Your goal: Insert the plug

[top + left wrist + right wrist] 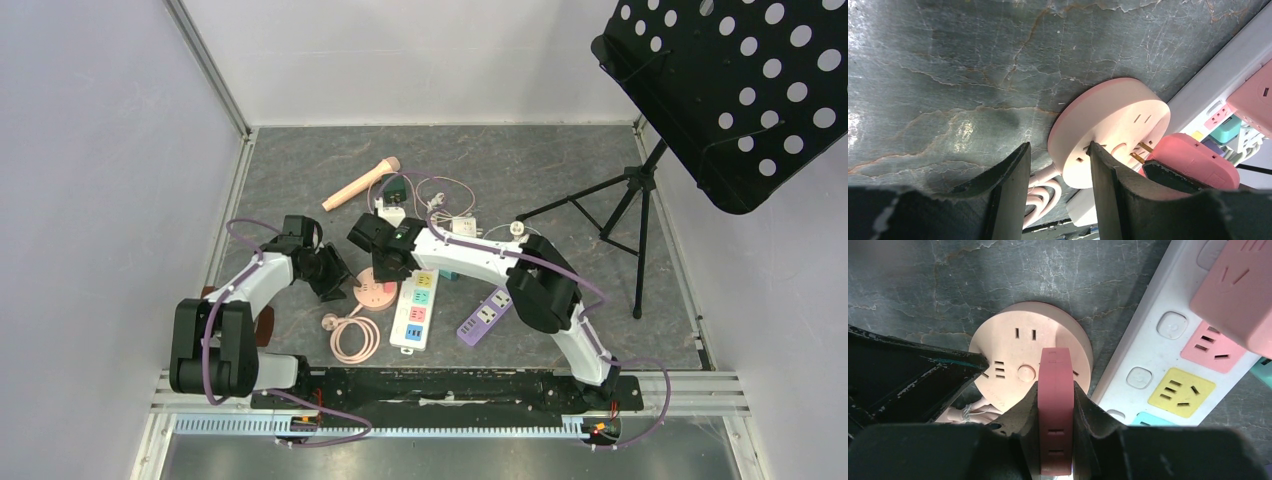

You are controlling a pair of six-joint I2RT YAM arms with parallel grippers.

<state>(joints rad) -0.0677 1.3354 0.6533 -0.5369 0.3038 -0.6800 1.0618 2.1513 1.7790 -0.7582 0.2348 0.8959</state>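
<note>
Two arms, two grippers, both low over one spot on the grey stone-pattern tabletop [560,170]

Left gripper [1059,149]: jaws apart at a middling gap, nothing clamped. One finger [1105,185] has its tip on the top face of the round pink socket [1108,125]. The other stands off the socket's rim, over bare tabletop. One coiled pink cable [355,338] lies on the arm-base side of this gripper

Round pink socket: one. The right wrist view shows one two-slot pair, one slot group beside the left gripper's fingertip and one centre button. The outlet behind the plug is mostly hidden

Right gripper [1055,395]: clamped on the single pink plug [1055,370], held edge-on directly over the socket's face. Two brass prongs [1140,149] show in the left wrist view with their tips at the socket's face. Whether they are seated I cannot tell

Right of the right gripper there are two power strips:
- The white strip [1168,330], with coloured outlets, lies just beside the socket. It carries one pink adapter block [1238,285], cut off by the frame
- The purple strip [484,316] lies further right, one end hidden under the right arm

Beyond both grippers lie one pink microphone [360,183] and small white chargers [392,210] among thin tangled leads, count unclear. Far right stands one black perforated music stand [730,90], its desk cut by the frame edge
</note>
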